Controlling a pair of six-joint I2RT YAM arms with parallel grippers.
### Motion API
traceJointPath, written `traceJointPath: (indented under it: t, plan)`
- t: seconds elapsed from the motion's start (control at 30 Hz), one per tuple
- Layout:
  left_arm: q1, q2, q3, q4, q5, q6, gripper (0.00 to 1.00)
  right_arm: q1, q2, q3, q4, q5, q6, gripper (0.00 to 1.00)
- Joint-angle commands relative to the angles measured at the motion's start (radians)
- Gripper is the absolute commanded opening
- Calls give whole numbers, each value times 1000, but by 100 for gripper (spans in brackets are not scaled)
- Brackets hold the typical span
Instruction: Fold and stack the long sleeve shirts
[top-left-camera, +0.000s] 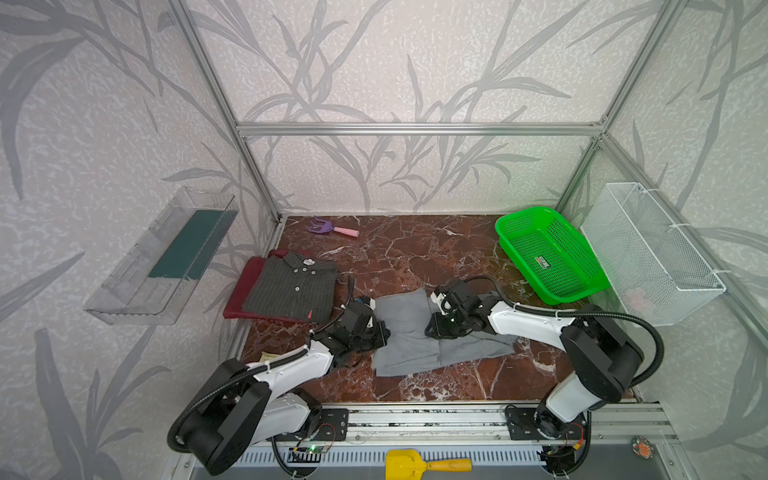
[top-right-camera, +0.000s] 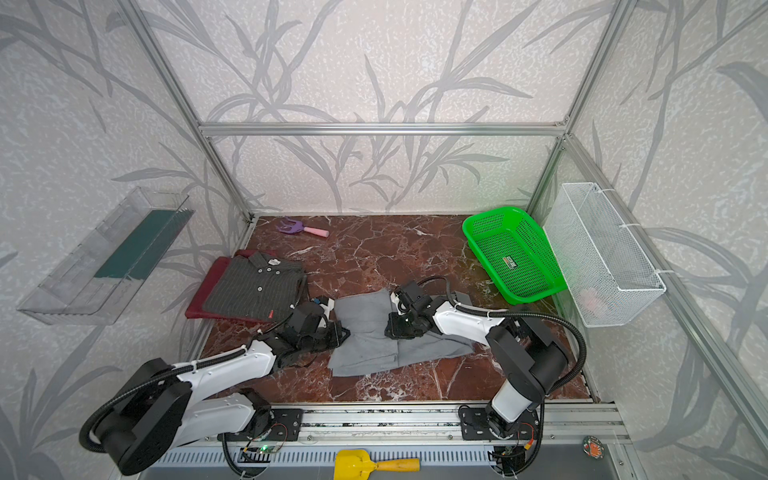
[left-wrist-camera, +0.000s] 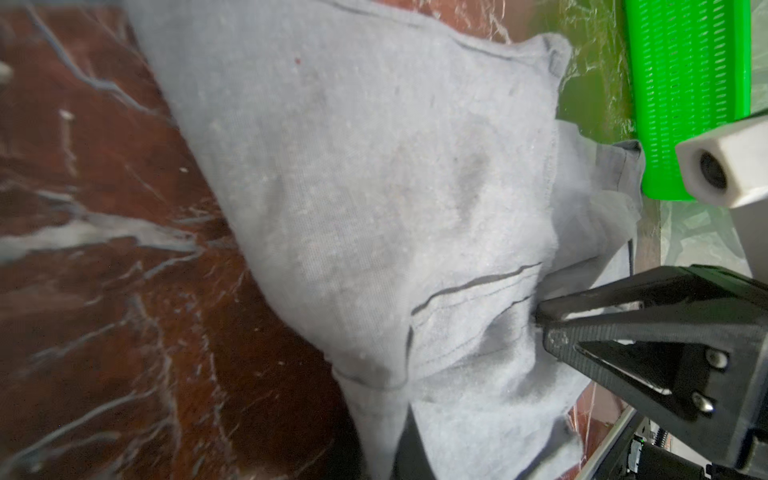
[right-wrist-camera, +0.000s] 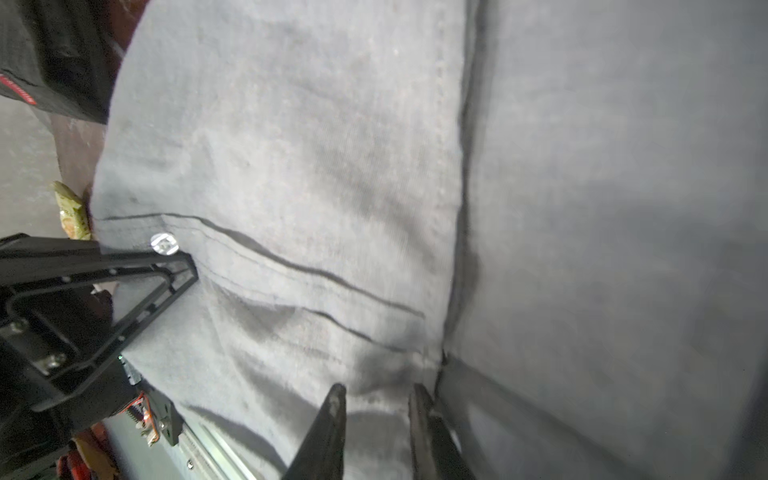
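Found left gripper (left-wrist-camera: 538, 318) clamped shut on a seamed edge of the plain light grey soft-knit shirt (top-left-camera: 409, 320), evidently to lift that edge for a fold. Found right gripper (right-wrist-camera: 376, 399) set down beside a raised seam, jaws narrowly apart. Cannot tell whether nipping cloth; likely anchoring. Noted shirt rumpled mid-table on glossy red-brown marble-patterned tabletop (top-left-camera: 415, 257). Noted folded dark grey pinstriped shirt (top-left-camera: 295, 286) stacked atop folded maroon shirt (top-left-camera: 243, 286), rear left.
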Motion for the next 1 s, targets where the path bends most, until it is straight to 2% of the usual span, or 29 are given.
traceJointPath:
  t: [0.0, 0.1, 0.2, 0.33, 0.5, 0.73, 0.97]
  plan:
    - [4, -101, 98, -320, -189, 37, 0, -35, -109, 4, -92, 21, -39, 30]
    - [8, -136, 206, -542, -285, 90, 0, -92, -180, -5, -139, 31, -62, 32]
    - [6, -105, 319, -713, -345, 126, 0, -168, -228, -31, -154, 19, -76, 32]
    - [6, 3, 470, -917, -447, 179, 0, -255, -262, -70, -152, -7, -96, 33]
    - [6, 193, 654, -1120, -529, 203, 0, -324, -237, -104, -139, -30, -120, 33]
    - [-8, 360, 828, -1249, -549, 224, 0, -351, -161, -140, -70, -84, -118, 32]
    - [-84, 466, 979, -1377, -673, 175, 0, -349, -100, -153, -7, -84, -113, 31]
